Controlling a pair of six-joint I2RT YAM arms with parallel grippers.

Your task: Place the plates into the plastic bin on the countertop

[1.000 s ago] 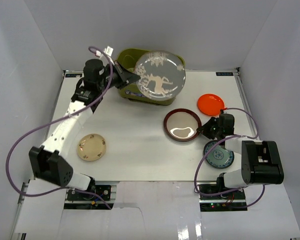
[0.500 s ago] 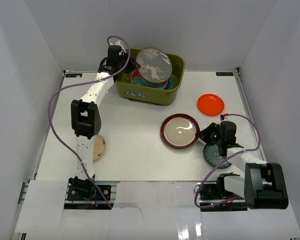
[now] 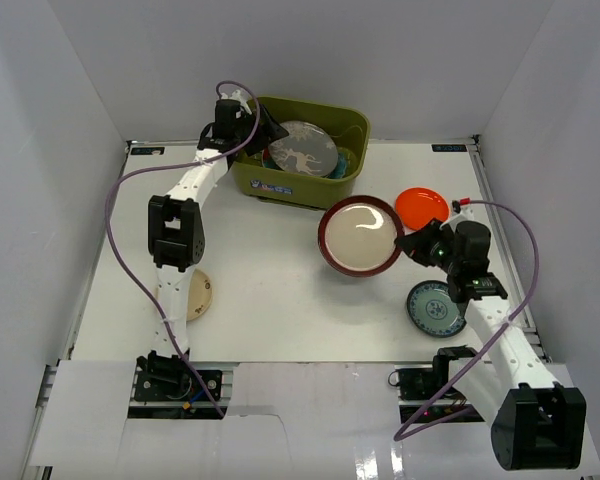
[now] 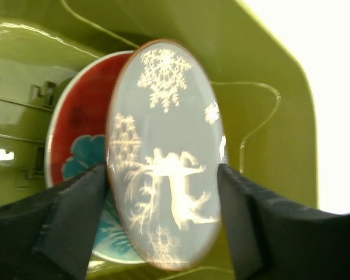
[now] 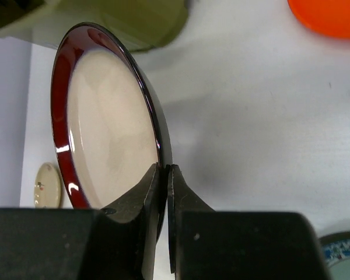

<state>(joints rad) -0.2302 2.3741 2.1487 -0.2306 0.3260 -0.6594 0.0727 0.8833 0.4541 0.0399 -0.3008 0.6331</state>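
Left gripper (image 3: pixel 263 128): at the plastic bin's 10 o'clock corner, over the rim. In the wrist view its fingers (image 4: pixel 70 221) stand wide apart, with nothing pinched between them.
Grey deer plate (image 4: pixel 163 157): inside the bin and free of the fingers. It leans tilted on the plates under it, white deer and snowflakes facing up.
Red plate (image 4: pixel 76 116): directly under the deer plate, peeking out at that plate's 9 o'clock side in the wrist view, with part of its teal flower showing.
Teal plate (image 3: pixel 344 160): only a sliver of edge shows, at the deer plate's 3 o'clock side in the overhead view.
Plastic bin (image 3: pixel 280 188): olive green, at 12 o'clock on the countertop (image 3: pixel 280 290), close to the back wall.
Right gripper (image 5: pixel 165 170): fingers narrowed to a thin slit, pinching the rim of the dark-red-rimmed plate.
Dark-red-rimmed plate (image 3: pixel 360 235): just toward 3 o'clock from the table's centre. It is gripped at its own 4 o'clock edge, tilted with the cream face toward the overhead camera, and its shadow falls on the white surface below.
Orange plate (image 3: pixel 421 207): flat at 2 o'clock, just beside the held plate in the overhead view.
Blue-green patterned plate (image 3: pixel 436 307): flat at 4 o'clock, near the right arm.
Cream plate (image 3: pixel 202 293): flat at 8 o'clock, partly hidden behind the left arm.
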